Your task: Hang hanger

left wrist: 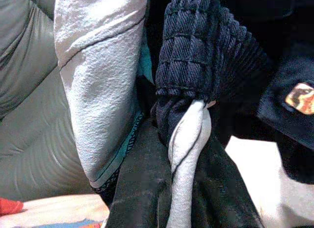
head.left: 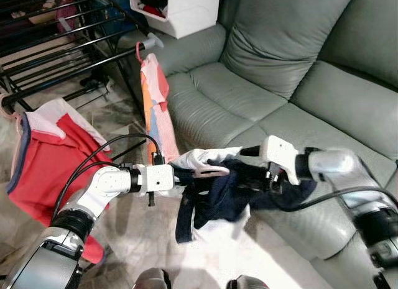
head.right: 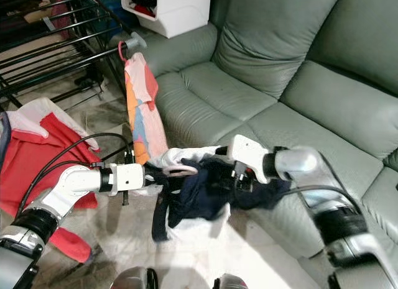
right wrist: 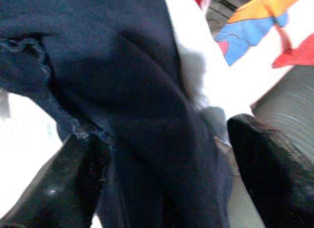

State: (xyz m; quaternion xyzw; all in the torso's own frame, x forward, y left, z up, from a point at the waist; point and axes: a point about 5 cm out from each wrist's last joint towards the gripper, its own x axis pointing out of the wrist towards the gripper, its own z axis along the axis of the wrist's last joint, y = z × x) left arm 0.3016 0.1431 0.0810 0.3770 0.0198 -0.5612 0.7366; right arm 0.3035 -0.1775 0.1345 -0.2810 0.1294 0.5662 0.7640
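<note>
Left gripper (head.left: 181, 177): reaching in from the robot's left at mid-height, its fingers buried in the bundle of clothes; whether they are apart or together I cannot tell.
Right gripper (right wrist: 167, 154): coming in from the robot's right, its two black fingers (right wrist: 73, 179) standing well apart with dark cloth lying between them.
Hanger (head.left: 208, 171): a pale pink piece is showing just past the left gripper, lying on top of the bundle (most of it is hidden under cloth).
Navy garment (head.left: 217, 196): hanging between the two grippers, one strip drooping toward the floor; ribbed knit is showing in the left wrist view.
White garment (head.left: 199, 157): bunching together with the navy one, a twisted white strip passing through it.
Label (left wrist: 300, 97): a small orange-and-dark patch on the dark cloth, too blurred to read.
Sofa (head.left: 280, 65): grey-green leather, standing behind and to the right of the bundle.
Drying rack (head.left: 56, 46): black bars at upper left, with a red and white shirt (head.left: 50, 152) hanging on a near bar.
Orange and pink cloth (head.left: 155, 109): hanging by a red hook (head.left: 138, 51) from the rack's end bar, beside the sofa arm.
</note>
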